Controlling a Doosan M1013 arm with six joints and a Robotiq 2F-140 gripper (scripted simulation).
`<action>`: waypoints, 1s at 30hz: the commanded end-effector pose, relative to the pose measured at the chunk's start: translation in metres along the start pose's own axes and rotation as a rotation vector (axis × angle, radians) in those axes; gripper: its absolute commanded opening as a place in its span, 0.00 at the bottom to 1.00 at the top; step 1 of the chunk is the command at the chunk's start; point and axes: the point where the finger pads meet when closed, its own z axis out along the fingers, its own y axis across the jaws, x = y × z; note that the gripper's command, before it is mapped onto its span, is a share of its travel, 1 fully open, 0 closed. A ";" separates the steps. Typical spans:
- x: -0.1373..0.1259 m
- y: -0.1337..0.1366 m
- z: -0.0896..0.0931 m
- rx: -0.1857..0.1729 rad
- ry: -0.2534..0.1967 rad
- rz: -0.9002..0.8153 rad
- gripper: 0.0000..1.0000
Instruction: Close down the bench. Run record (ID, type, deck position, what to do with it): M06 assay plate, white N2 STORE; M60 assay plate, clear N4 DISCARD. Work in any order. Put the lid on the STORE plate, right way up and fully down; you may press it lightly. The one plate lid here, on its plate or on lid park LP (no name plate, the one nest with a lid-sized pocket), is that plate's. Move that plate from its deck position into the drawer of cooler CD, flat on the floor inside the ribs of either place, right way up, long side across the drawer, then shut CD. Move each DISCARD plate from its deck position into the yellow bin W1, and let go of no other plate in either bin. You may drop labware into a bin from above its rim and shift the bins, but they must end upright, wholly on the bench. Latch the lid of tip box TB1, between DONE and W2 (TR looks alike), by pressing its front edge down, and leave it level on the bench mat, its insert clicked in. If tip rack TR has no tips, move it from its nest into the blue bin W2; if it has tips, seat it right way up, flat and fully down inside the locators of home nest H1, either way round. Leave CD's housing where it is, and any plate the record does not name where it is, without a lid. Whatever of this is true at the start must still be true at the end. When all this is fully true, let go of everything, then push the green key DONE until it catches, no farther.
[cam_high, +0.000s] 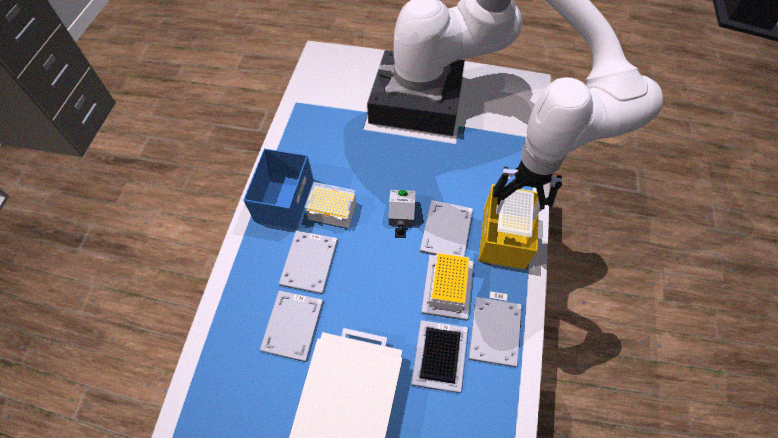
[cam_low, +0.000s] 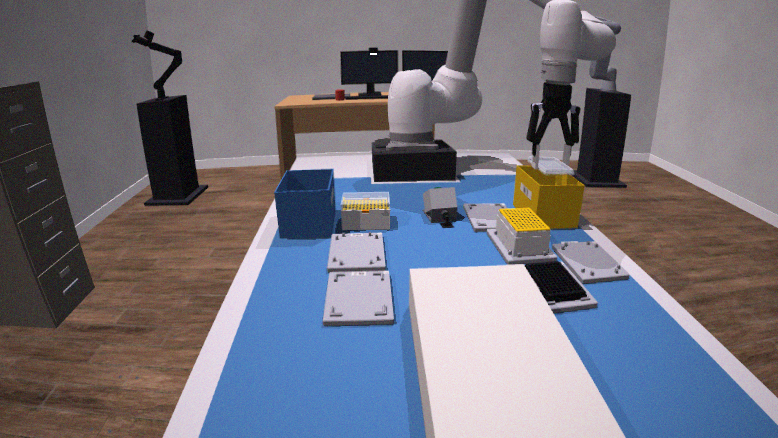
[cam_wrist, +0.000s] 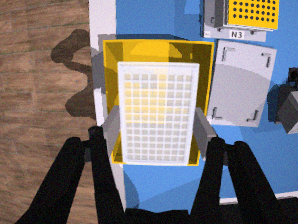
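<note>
In the wrist view, the black two-finger gripper pinched the clear, grid-welled assay plate by its long sides, holding it level over the open yellow plastic bin at mid-frame. To do the drop well, I judged the plate should stay centred inside the rim, then the fingers spread evenly so it fell flat without catching a wall.
</note>
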 end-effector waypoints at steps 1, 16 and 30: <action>0.000 0.000 0.000 0.000 0.000 0.000 0.00; 0.000 0.000 0.000 0.000 0.000 0.000 0.66; 0.000 0.000 0.000 0.000 0.000 0.000 0.66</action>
